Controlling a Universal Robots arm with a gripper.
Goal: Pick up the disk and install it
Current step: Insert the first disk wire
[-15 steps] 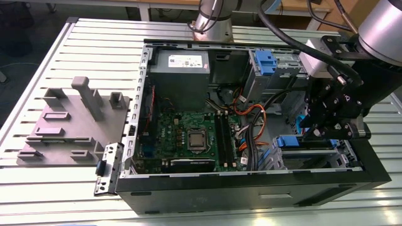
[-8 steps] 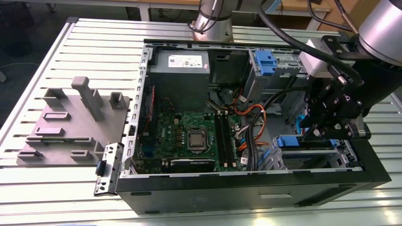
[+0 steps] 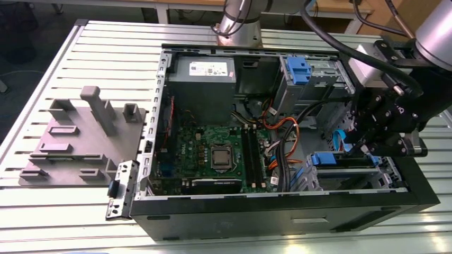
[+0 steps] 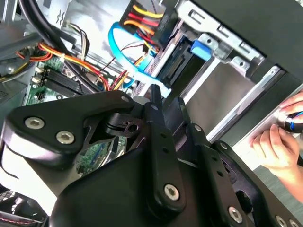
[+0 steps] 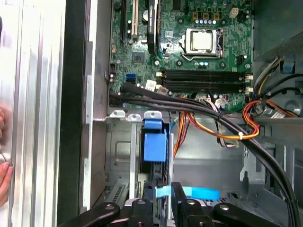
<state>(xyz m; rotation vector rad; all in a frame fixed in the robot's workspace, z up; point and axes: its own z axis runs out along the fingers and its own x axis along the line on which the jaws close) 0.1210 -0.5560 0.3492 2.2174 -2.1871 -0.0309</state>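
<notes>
The disk (image 3: 323, 159) sits edge-on in the lower drive bay of the open computer case (image 3: 282, 203), at about 4 o'clock from the motherboard (image 3: 211, 153) in the exterior view. Its blue front tab faces into the case, as both wrist views show (image 5: 155, 146) (image 4: 201, 48). The gripper (image 3: 363, 148) hangs just beside that tab, at its 2 o'clock. Whether it is apart or together cannot be told.

The white sticker on the power supply (image 3: 201, 79), at 11 o'clock in the case, carries print too small to read.

A flat blue cable (image 5: 199, 193) and bundled wires (image 5: 227, 125) crowd the space around the bay. A second blue caddy (image 3: 297, 69) sits in its cage at 1 o'clock. A person's hand (image 4: 279, 142) rests on the slatted table (image 3: 71, 211) outside the case wall. A grey fixture (image 3: 78, 143) stands at 9 o'clock.
</notes>
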